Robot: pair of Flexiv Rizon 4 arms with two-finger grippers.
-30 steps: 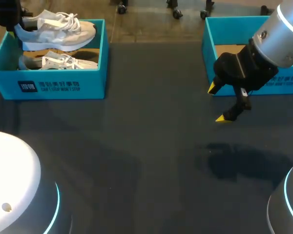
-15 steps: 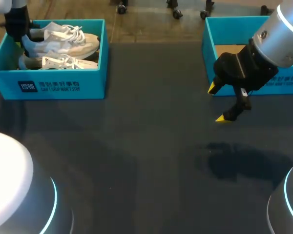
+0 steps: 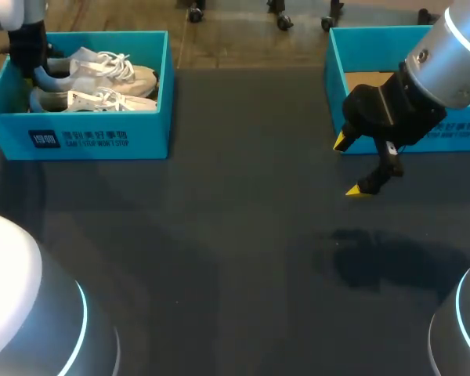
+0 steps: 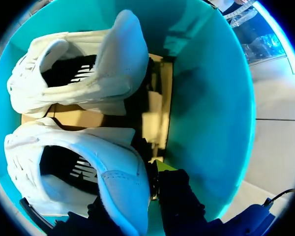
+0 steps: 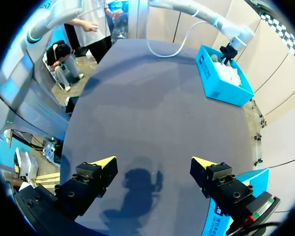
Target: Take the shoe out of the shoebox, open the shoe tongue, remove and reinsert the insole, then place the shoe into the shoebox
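left gripper point(image 4: 137, 199) clamped on heel of white lace-up sneaker point(image 4: 83, 162) inside teal cardboard shoebox point(image 4: 206, 98), right gripper point(image 5: 153, 161) wide open. risk imo: crooked release tips it onto twin sneaker point(image 4: 83, 73).

White logo point(image 3: 44, 139) and print lines point(image 3: 96, 139) mark the front of the shoebox point(image 3: 150, 129).

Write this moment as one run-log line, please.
left gripper: shut on heel of white lace-up sneaker in teal cardboard shoebox | right gripper: open above dark table | second white sneaker: in shoebox
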